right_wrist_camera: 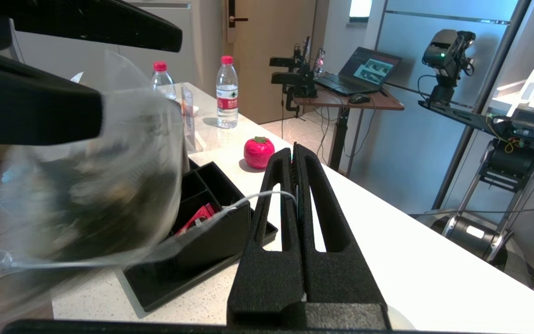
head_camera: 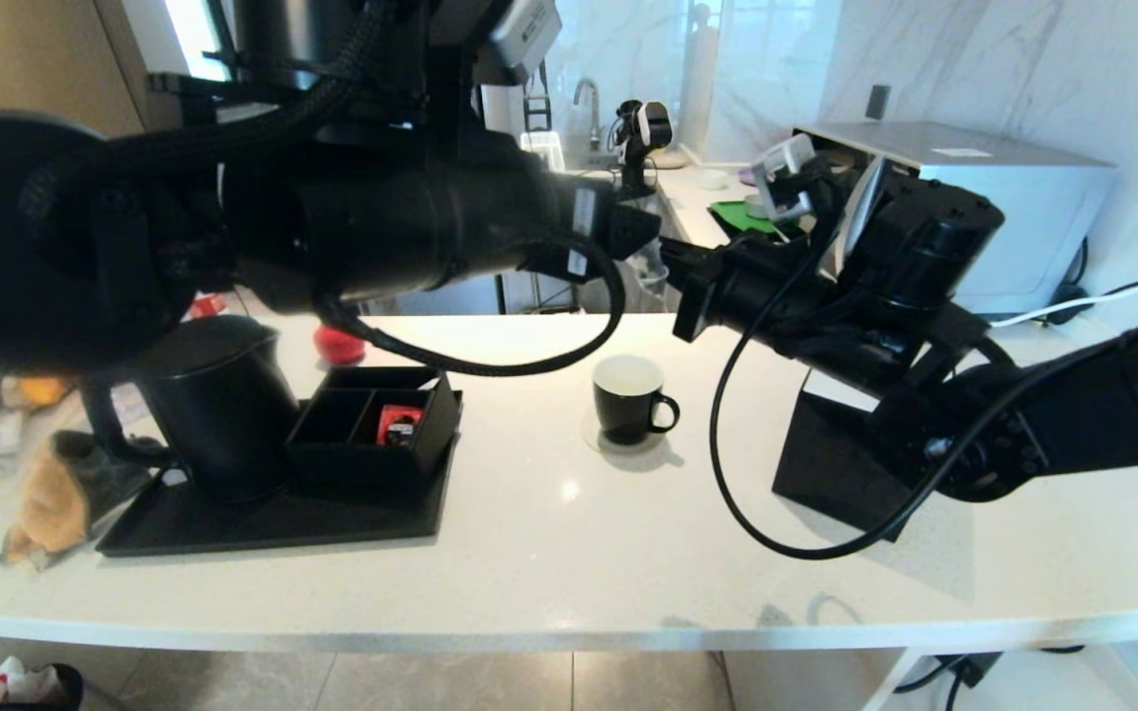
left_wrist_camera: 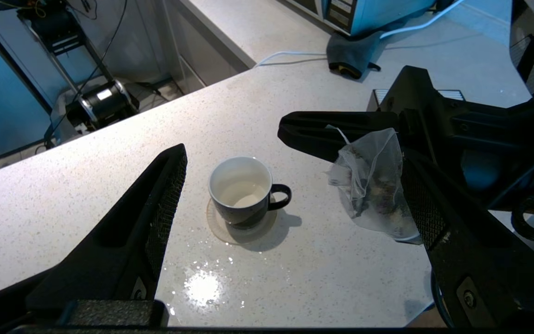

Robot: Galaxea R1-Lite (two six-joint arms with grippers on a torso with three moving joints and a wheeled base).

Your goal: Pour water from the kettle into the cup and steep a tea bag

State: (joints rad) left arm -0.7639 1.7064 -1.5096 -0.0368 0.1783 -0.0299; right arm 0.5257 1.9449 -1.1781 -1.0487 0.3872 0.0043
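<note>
Water [left_wrist_camera: 241,192] already fills your cup [left_wrist_camera: 241,197]; closed right gripper [right_wrist_camera: 297,160] pinches the tea bag [left_wrist_camera: 373,185] string beside the open left gripper [left_wrist_camera: 295,185]; steeping remains.

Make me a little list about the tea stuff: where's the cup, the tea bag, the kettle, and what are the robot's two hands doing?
cup: cup stands upright on the white counter, some water inside
tea bag: tea bag hangs in the air beside the cup, not in it
kettle: kettle stands on the black tray, next to the black organiser box
right gripper: right gripper shut on the tea bag's string
left gripper: left gripper open, above the cup, holding nothing
</note>
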